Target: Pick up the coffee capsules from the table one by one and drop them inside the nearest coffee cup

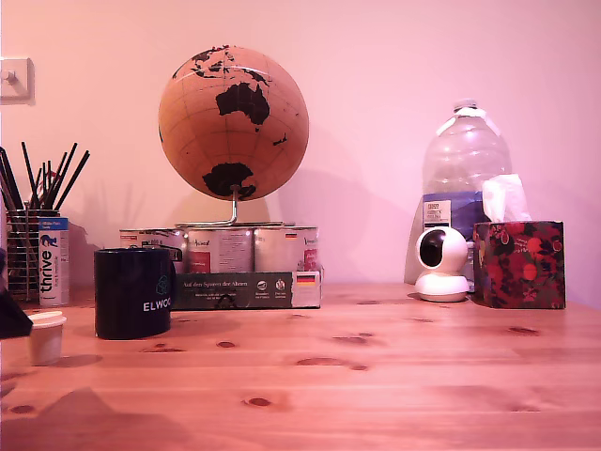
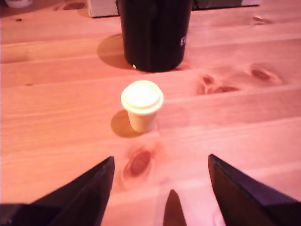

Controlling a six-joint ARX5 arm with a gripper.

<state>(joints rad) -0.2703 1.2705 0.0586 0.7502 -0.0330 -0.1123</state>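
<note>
One coffee capsule (image 2: 142,105), a small cream-beige tapered pod with a wider flat rim, stands rim-up on the wooden table (image 1: 394,376). It is near the coffee cup (image 1: 133,292), apart from it, toward the exterior view's left edge. The cup is a squat dark navy cylinder with white lettering; neither camera looks into it, so its contents cannot be told.

The gripper (image 2: 160,165) hangs above the bare boards with its two dark fingers spread wide and nothing between them; the capsule sits ahead of the tips, untouched.

Behind the cup, a wire-mesh holder (image 1: 21,254) at the exterior view's left carries a bunch of thin dark sticks, and a white carton (image 1: 53,261) leans beside it. Three metal tins (image 1: 221,249) stand in a row behind a long flat box (image 1: 246,290), with a round cork-coloured globe (image 1: 233,122) on a metal stand above them. Toward the exterior view's right are a clear plastic bottle (image 1: 465,160), probably empty, a white rounded camera (image 1: 441,263) and a floral tissue box (image 1: 519,264) with one tissue poking out.
</note>
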